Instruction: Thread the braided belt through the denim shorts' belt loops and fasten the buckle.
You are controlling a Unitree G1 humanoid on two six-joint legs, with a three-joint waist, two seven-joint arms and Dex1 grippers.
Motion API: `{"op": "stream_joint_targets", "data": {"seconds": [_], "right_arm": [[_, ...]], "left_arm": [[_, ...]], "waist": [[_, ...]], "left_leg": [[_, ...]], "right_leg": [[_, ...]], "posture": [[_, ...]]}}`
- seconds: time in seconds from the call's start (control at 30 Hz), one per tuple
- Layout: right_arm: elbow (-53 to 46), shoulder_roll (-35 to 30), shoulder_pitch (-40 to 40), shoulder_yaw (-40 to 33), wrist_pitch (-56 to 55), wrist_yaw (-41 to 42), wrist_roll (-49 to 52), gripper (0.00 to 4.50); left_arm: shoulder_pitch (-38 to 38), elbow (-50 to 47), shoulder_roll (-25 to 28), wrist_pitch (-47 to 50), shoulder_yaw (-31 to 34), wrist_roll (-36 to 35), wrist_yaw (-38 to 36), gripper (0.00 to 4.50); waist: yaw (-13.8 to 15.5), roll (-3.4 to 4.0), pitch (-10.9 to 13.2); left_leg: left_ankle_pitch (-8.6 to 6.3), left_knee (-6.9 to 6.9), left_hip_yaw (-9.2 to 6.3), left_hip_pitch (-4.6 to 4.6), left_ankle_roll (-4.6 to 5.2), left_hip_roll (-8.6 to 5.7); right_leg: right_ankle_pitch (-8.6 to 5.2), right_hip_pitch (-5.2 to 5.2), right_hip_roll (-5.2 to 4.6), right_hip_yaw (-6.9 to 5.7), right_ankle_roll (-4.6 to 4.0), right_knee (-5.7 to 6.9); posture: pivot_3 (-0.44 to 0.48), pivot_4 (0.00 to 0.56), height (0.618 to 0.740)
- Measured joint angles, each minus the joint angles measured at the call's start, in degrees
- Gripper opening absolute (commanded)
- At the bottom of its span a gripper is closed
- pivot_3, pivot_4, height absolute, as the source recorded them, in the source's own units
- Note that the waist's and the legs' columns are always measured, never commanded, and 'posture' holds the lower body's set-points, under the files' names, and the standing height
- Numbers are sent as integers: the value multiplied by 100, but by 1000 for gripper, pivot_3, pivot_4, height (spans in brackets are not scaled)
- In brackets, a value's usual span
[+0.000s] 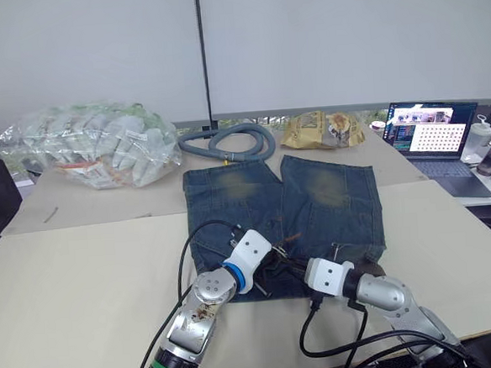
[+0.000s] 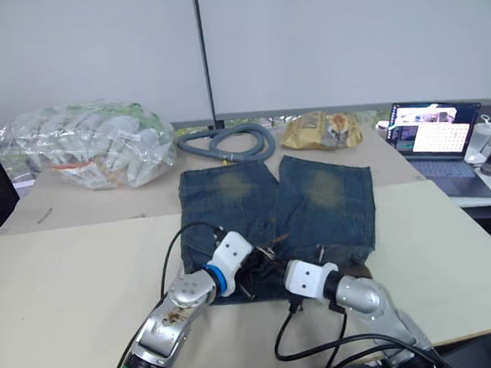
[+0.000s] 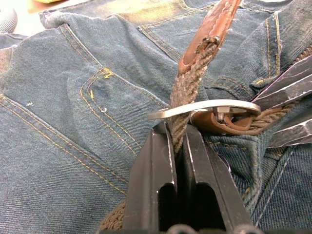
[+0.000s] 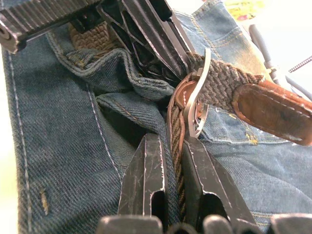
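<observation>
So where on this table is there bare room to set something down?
Bare table lies on the robot's left of the denim shorts, and a narrower patch between the shorts and the laptop. The far edge is crowded: plastic bag, grey hose, snack bag. The waistband holds the left gripper, right gripper and braided belt.

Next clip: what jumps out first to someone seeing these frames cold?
Both grippers meet at the near waistband of the denim shorts, spread on the table. The left gripper is shut on the braided belt just behind the silvery buckle, and the right gripper pinches the belt beside it. Behind lie a grey hose and a plastic bag.
</observation>
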Motion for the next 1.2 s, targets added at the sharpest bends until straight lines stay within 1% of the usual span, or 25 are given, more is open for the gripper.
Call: {"op": "stream_joint_targets", "data": {"seconds": [0.07,0.17,0.33,0.37,0.4,0.43,0.47,0.53,0.6,0.63,0.73,0.8,0.9,0.97,1.0,1.1,1.13,1.17,1.2], "right_arm": [[4,-68,-14,-2,-24,148,42,1043],[-238,-95,65,-85,513,465,444,2079],[-1085,16,440,-575,2318,549,1456,3828],[-1323,78,551,-800,2846,503,1838,4203],[-1565,188,600,-1066,3393,423,2272,4481],[-1612,206,600,-1113,3483,412,2340,4481],[-1757,317,601,-1268,3836,332,2665,4481],[-2064,840,572,-1732,4741,-92,3550,4481],[-2218,1217,517,-1939,5380,-475,4186,4481],[-2216,1550,415,-2191,5864,-883,4683,4481],[-2210,2104,176,-2784,6686,-1814,5675,4481],[-2184,2358,70,-3035,7023,-2394,6104,4481],[-2051,2519,-2,-3185,7283,-3015,6363,4481],[-1995,2538,-2,-3196,7369,-3228,6473,3984],[-1980,2556,-3,-3202,7379,-3343,6527,3696],[-1951,2615,-21,-3208,7378,-3522,6623,2707],[-1943,2632,-44,-3211,7376,-3580,6672,2281],[-1939,2633,-67,-3211,7375,-3599,6700,2005],[-1938,2632,-102,-3211,7368,-3636,6718,1616]], "left_arm": [[0,50,-11,-48,-17,0,-2,0],[-7,117,-39,-133,-20,4,16,0],[-5,143,-49,-192,-62,9,36,0],[0,155,-44,-235,-66,16,49,0],[5,167,-34,-280,-70,59,61,0],[5,169,-33,-283,-71,69,62,0],[5,179,-28,-316,-89,95,70,0],[25,234,16,-450,-143,149,93,0],[24,290,44,-578,-196,226,102,0],[22,318,84,-680,-252,312,108,0],[-9,438,220,-1000,-415,578,122,0],[-23,486,240,-1124,-454,697,152,0],[-24,497,218,-1156,-492,794,165,0],[-24,497,212,-1155,-492,820,164,0],[-22,497,209,-1154,-492,835,164,0],[-20,497,200,-1154,-492,876,163,0],[-20,497,199,-1154,-492,883,162,0],[-20,497,198,-1153,-492,885,161,0],[-19,497,199,-1148,-492,894,159,0]], "waist": [[3,0,0],[10,0,0],[61,0,0],[71,0,0],[75,0,0],[76,0,0],[77,1,-1],[77,4,-3],[72,14,-9],[74,16,-10],[89,29,-19],[81,37,-23],[77,49,-31],[70,51,-31],[64,51,-32],[56,52,-32],[52,52,-32],[50,52,-32],[47,52,-32]], "left_leg": [[0,0,-1,0,1,0],[-1,0,-3,0,2,3],[-9,2,-8,0,12,3],[-18,3,-9,0,26,4],[-29,2,-8,0,13,4],[-35,2,-8,0,8,3],[-48,2,-8,0,8,2],[-54,1,-9,0,8,7],[-55,-1,-8,0,6,4],[-54,0,-7,0,3,3],[-56,-1,-7,-1,1,-6],[-58,-2,-3,-1,4,-8],[-44,-2,0,-1,-18,-10],[-40,-2,8,-1,-7,-12],[-27,-1,9,-1,18,-12],[-32,-1,9,-1,50,-11],[-33,-1,9,-1,54,-10],[-33,0,9,-1,54,-10],[-33,0,9,-1,54,-10]], "right_leg": [[0,1,0,0,0,-1],[0,3,-1,-1,0,-3],[1,5,-15,-2,0,-4],[2,4,-18,-2,0,-4],[3,2,-24,-2,0,-4],[3,1,-26,-2,0,-3],[3,0,-26,-4,0,-2],[3,-1,-25,-5,-2,-1],[4,-6,-29,-4,-3,2],[4,-9,-32,-5,-3,3],[5,-29,-40,-8,-2,5],[5,-32,-41,-7,-1,6],[5,-33,-39,-8,-1,10],[4,-24,-37,-4,-1,21],[3,-22,-36,-2,-1,27],[2,-22,-26,0,-1,28],[1,-22,-24,1,-1,29],[1,-22,-22,2,0,29],[1,-21,-20,3,0,29]], "posture": [[0,150,740],[0,150,740],[0,150,740],[0,150,740],[0,150,740],[0,150,740],[0,150,740],[0,150,740],[0,150,740],[0,150,740],[0,150,740],[0,150,740],[0,150,740],[0,150,740],[0,150,740],[0,150,740],[0,150,740],[0,150,740],[0,150,740]]}}
